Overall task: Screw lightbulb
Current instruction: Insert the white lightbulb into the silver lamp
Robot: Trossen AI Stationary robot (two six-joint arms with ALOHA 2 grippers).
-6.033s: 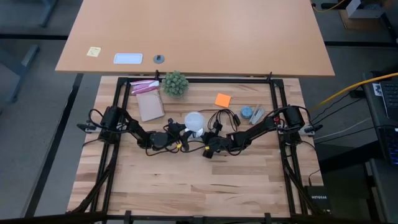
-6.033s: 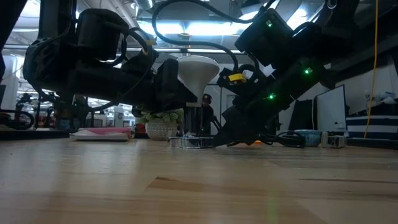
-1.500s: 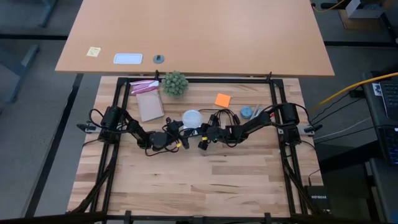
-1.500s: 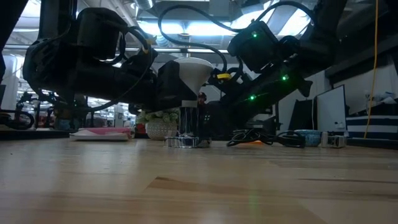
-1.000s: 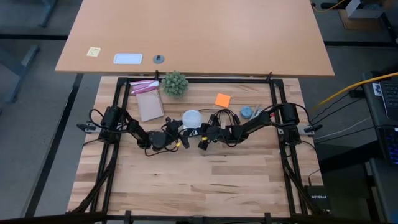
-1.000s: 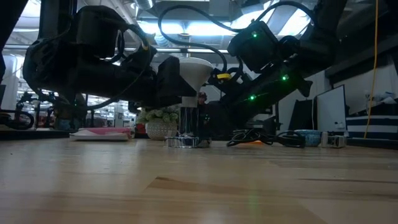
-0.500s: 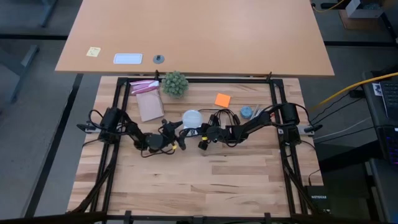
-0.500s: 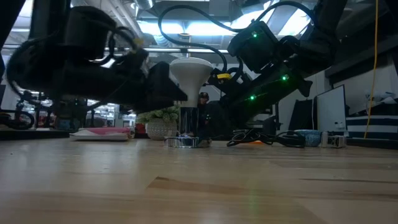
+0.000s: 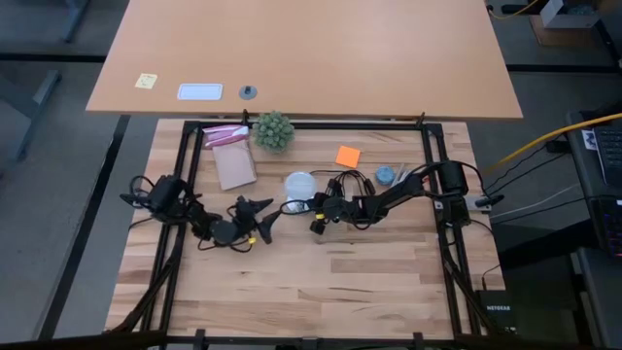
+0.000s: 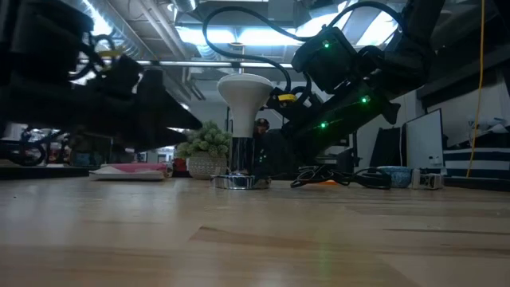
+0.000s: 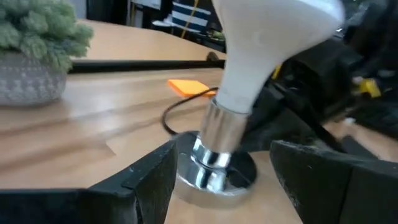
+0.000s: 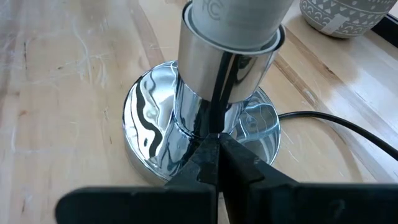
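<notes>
The white lightbulb point(image 10: 245, 89) stands upright with its silvery screw end point(image 12: 227, 59) in the chrome socket disc point(image 12: 146, 140), near the table's middle point(image 9: 299, 183). My left gripper point(image 9: 263, 215) is open and stands apart from the bulb, on its left and nearer side. In the left wrist view its two fingers frame the socket point(image 11: 214, 177) without touching it. My right gripper point(image 9: 314, 208) is shut and comes in from the right, low at the socket's foot. My right gripper's shut fingertips point(image 12: 214, 152) rest on the top of the chrome disc point(image 12: 205, 127), right where the socket's neck rises from it. The fingers slant down from the table's right side. The disc lies flat on the table.
A spiky green plant in a pot point(image 9: 273, 129) stands at the far edge, with a brown pad and pink packet point(image 9: 231, 160) beside it. An orange note point(image 9: 348, 156), a black cord point(image 9: 355, 183) and small blue things point(image 9: 388, 175) lie far right of the bulb.
My left gripper, open throughout, has drawn back from beside the bulb toward the table's left and near edges, rolling a little. The bulb has stayed upright in the socket.
</notes>
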